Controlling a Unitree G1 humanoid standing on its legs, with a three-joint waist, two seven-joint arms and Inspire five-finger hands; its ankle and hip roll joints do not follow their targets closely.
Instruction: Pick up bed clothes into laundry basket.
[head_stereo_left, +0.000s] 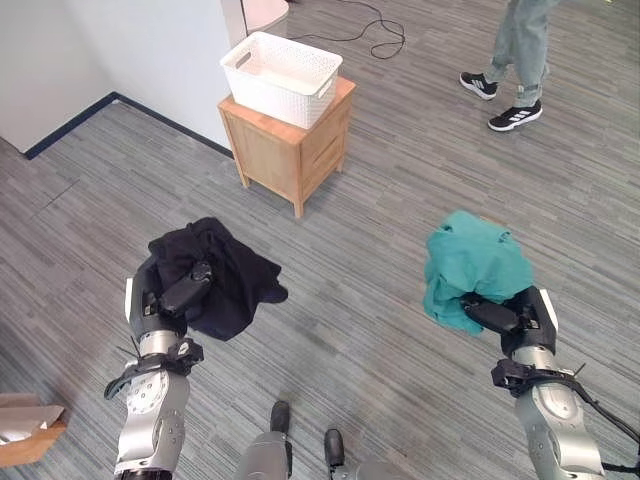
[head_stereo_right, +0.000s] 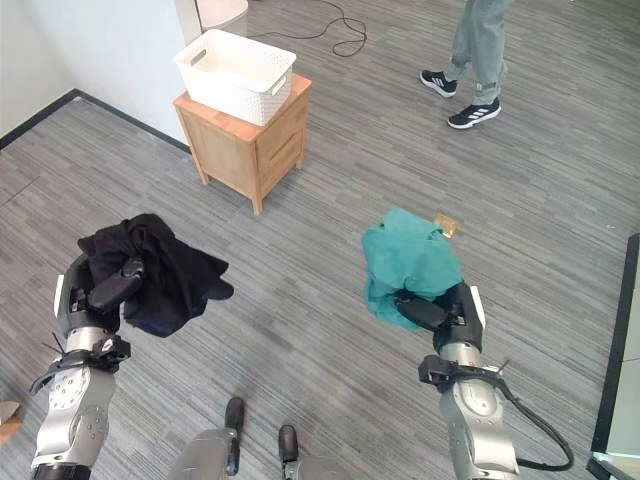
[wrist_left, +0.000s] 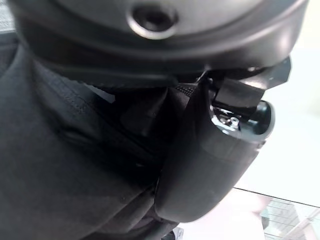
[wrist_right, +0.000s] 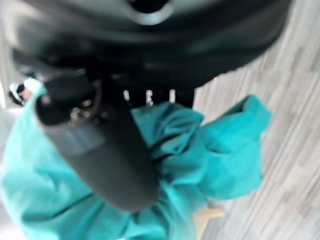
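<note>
My left hand (head_stereo_left: 180, 292) is shut on a black garment (head_stereo_left: 225, 270), held up off the floor at the lower left; the cloth drapes over and past the fingers. In the left wrist view the black garment (wrist_left: 60, 165) lies pressed under the thumb (wrist_left: 210, 160). My right hand (head_stereo_left: 495, 315) is shut on a teal garment (head_stereo_left: 470, 262), held up at the lower right, bunched above the hand. The right wrist view has the teal garment (wrist_right: 200, 165) gathered behind the thumb (wrist_right: 105, 155). A white laundry basket (head_stereo_left: 282, 76) stands on a small wooden cabinet (head_stereo_left: 290, 140) straight ahead, apart from both hands.
A person in grey trousers and black shoes (head_stereo_left: 515, 110) stands at the far right. A white wall with dark skirting (head_stereo_left: 70, 120) runs along the left. A cardboard box (head_stereo_left: 28, 425) sits at the lower left corner. Grey plank floor lies between me and the cabinet.
</note>
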